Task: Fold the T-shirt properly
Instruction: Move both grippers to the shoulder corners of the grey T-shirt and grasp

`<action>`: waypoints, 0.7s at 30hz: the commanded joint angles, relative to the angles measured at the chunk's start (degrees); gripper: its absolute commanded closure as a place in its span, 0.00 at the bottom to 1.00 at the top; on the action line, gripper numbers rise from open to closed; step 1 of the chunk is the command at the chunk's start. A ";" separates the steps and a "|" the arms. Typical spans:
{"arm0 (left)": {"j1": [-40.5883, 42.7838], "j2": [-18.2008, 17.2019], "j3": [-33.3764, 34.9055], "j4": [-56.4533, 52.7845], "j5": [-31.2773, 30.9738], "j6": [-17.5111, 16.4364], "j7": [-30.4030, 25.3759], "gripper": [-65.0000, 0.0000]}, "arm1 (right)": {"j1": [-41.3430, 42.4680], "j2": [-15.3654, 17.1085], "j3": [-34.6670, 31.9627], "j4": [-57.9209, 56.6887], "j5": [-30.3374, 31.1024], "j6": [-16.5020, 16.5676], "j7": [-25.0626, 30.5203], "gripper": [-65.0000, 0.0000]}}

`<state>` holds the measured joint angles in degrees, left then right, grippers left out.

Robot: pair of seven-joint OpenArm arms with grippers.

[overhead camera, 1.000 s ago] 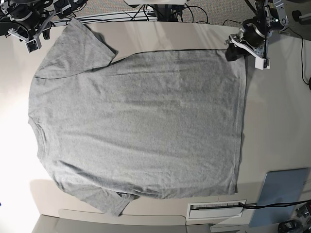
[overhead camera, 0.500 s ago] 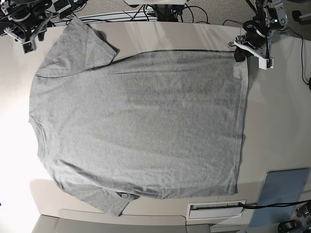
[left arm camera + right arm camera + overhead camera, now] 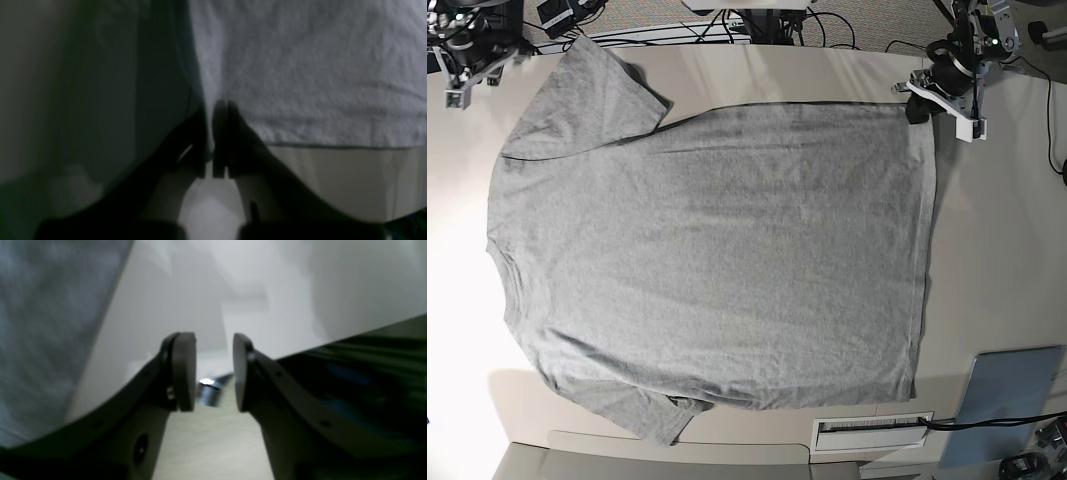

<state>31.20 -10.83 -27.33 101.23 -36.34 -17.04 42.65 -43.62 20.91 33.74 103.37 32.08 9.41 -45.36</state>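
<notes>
I see a blue-grey panel (image 3: 1010, 400) beside the shirt's (image 3: 717, 260) hem. Shirt lies flat, long axis left-right, collar left. Left gripper (image 3: 917, 108) pinches the hem corner; right gripper (image 3: 209, 371) stands part-open, empty.

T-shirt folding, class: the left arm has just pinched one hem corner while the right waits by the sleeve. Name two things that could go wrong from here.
1. The left gripper is shut right at the corner of the T-shirt, so the thin pinch may slip when lifted.
2. The right gripper is open and off the cloth; if only the left pulls, the shirt may drag or bunch instead of folding squarely.
</notes>
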 commanded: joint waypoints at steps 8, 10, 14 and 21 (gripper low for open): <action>0.24 -0.44 -0.17 0.70 -0.98 -0.17 0.24 1.00 | 8.96 0.52 4.20 -6.19 9.09 10.03 -9.44 0.71; 0.24 -0.46 -0.17 0.70 -0.96 -0.17 0.26 1.00 | 9.31 0.50 4.20 -6.64 13.35 11.45 -10.49 0.71; 0.24 -0.46 -0.17 0.70 -0.96 -0.17 0.26 1.00 | 9.31 0.50 4.20 -6.64 15.19 12.70 -12.17 0.69; 0.22 -0.44 -0.17 0.70 -0.96 -1.73 0.24 1.00 | 9.33 -2.60 3.39 -6.64 16.15 12.66 -12.92 0.62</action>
<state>31.09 -10.85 -27.33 101.23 -36.71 -18.48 42.98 -34.13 17.43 36.93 96.01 47.97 21.93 -58.26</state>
